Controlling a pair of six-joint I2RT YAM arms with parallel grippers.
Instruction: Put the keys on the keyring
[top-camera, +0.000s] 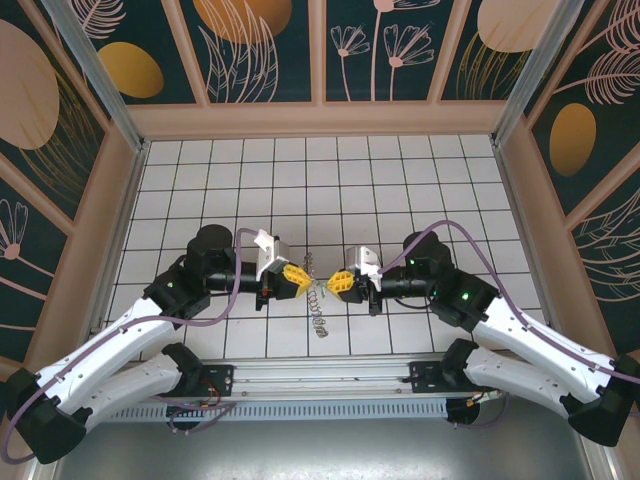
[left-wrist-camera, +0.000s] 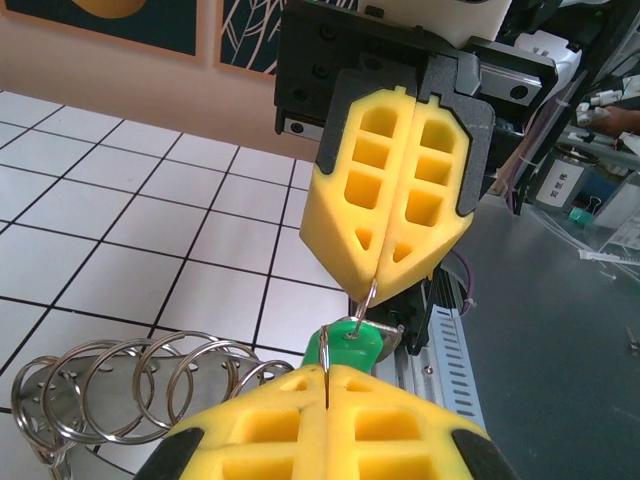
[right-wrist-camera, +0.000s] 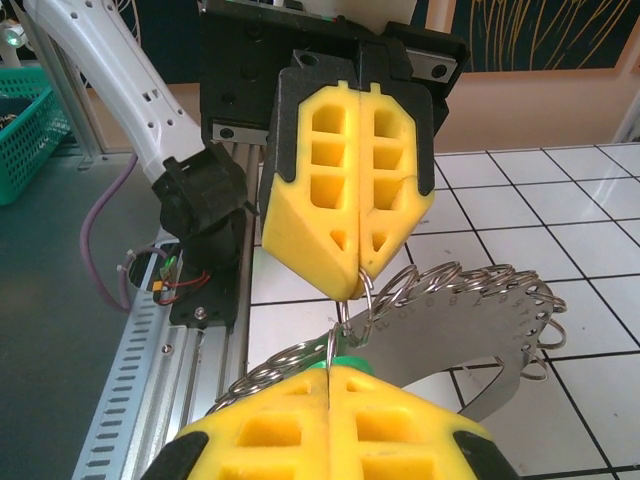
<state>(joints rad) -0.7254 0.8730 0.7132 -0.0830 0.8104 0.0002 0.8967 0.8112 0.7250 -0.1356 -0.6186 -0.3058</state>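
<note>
My two grippers meet tip to tip above the middle of the floor. The left gripper (top-camera: 300, 283) (left-wrist-camera: 327, 372) is shut on the thin edge of a silvery split ring (left-wrist-camera: 326, 350). The right gripper (top-camera: 336, 285) (right-wrist-camera: 330, 370) is shut on a split ring (right-wrist-camera: 331, 348) too. The green-headed key (left-wrist-camera: 357, 345) (right-wrist-camera: 350, 361) hangs between the tips, and ring wire from the right gripper (left-wrist-camera: 375, 287) runs through its hole. The keyring (top-camera: 318, 312) (right-wrist-camera: 480, 340), a curved silvery plate carrying several split rings (left-wrist-camera: 100, 390), hangs below. Above it, the left gripper (right-wrist-camera: 360, 282) pinches a ring.
White tiled floor (top-camera: 330, 180) stretches toward the back wall. An aluminium rail (top-camera: 320, 378) runs along the near edge by the arm bases. Patterned walls close in left and right. A teal basket (right-wrist-camera: 25, 130) sits off the table.
</note>
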